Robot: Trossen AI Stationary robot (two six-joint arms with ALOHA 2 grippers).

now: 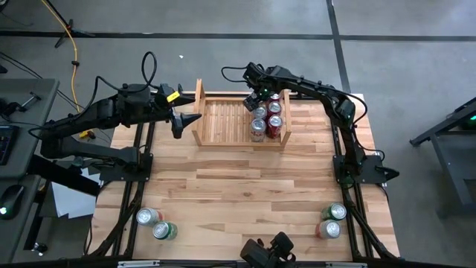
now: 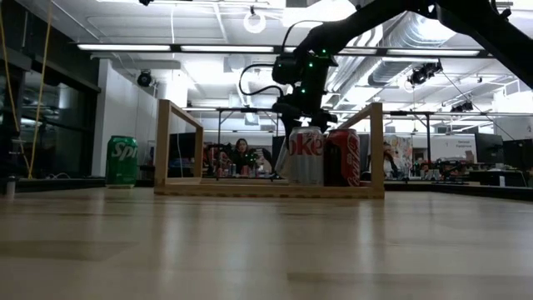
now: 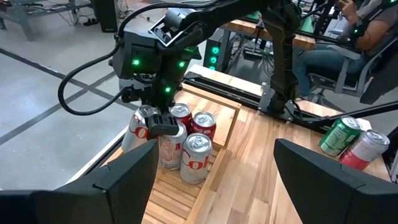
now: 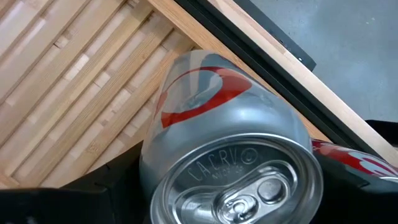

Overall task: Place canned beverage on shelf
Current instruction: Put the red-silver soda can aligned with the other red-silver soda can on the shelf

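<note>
The shelf [image 1: 223, 119] stands at the table's far middle, with several upright cans [image 1: 274, 125] in its right part. My right gripper [image 1: 258, 100] reaches down over the shelf's far right part, shut on a silver canned beverage with a red swoosh [image 4: 217, 124], which stands tilted beside the other cans [image 3: 196, 158]. Whether the can's bottom touches the slats is hidden. My left gripper [image 1: 195, 119] hovers open just left of the shelf's left side board, holding nothing. My right gripper pinches the silver can between its two fingers, on opposite sides of its wall just below the top rim [image 4: 149, 155]. The fingers [image 3: 163, 122] come steeply from above. The can [image 3: 135, 134] leans below them, top up, over the shelf's far edge.
Two cans [image 1: 156, 223] stand at the table's near left and two more [image 1: 332, 220] at the near right. A green can [image 2: 122, 161] shows left of the shelf in the low view. People sit beyond the table's far side.
</note>
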